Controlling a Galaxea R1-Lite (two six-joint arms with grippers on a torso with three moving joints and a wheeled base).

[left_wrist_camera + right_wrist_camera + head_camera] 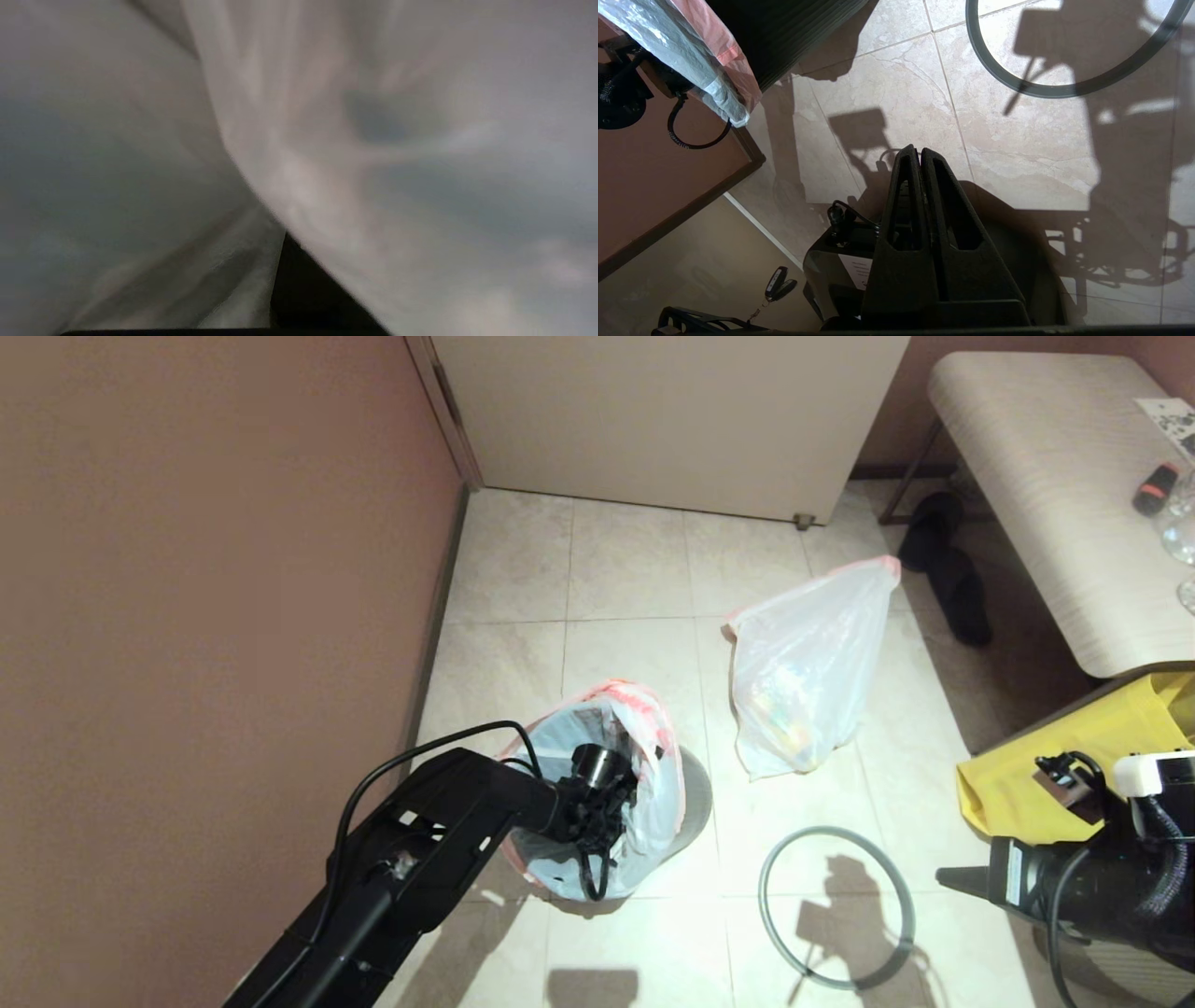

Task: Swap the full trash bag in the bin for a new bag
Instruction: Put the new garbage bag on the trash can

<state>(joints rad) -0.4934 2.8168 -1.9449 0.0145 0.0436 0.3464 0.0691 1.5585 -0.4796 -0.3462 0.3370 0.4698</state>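
Note:
The bin [696, 800] stands on the tiled floor near the left wall, and the new bag [653, 747], white with red edge, is draped in and over it. My left gripper [599, 807] reaches down into the bag's mouth, shut, its fingertips hidden by plastic. The left wrist view is filled by the new bag's film [420, 186]. The full trash bag [803, 681] lies on the floor to the right of the bin, rubbish showing through. The grey hoop [836, 905] lies flat nearby. My right gripper [920, 151] is parked well above the floor at the right, shut and empty.
A brown wall [215, 616] runs close along the bin's left. A padded bench [1046, 495] stands at the far right with black shoes [948, 569] beside it. A yellow bag [1055, 765] lies by my right arm. An open door [672, 420] is ahead.

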